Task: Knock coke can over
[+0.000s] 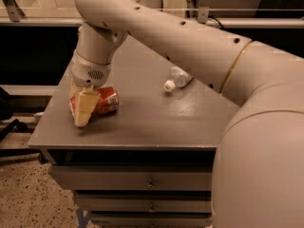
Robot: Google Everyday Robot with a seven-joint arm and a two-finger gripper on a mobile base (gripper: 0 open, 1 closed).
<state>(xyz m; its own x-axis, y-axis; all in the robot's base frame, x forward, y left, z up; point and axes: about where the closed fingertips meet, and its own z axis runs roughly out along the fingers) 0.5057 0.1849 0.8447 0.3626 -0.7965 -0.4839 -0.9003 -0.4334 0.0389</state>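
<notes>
Red can (pixel 105 101): it is lying on its side on the tabletop (pixel 156 122), near the front left corner.
End effector (pixel 81 114): it is reaching down to the tabletop at the red can's left end, touching it and hiding part of it.
End effector state: cannot tell if it is spread or pressed together.
Bottle (pixel 178 77): it is lying on its side, well apart from the red can, further right and back.
</notes>
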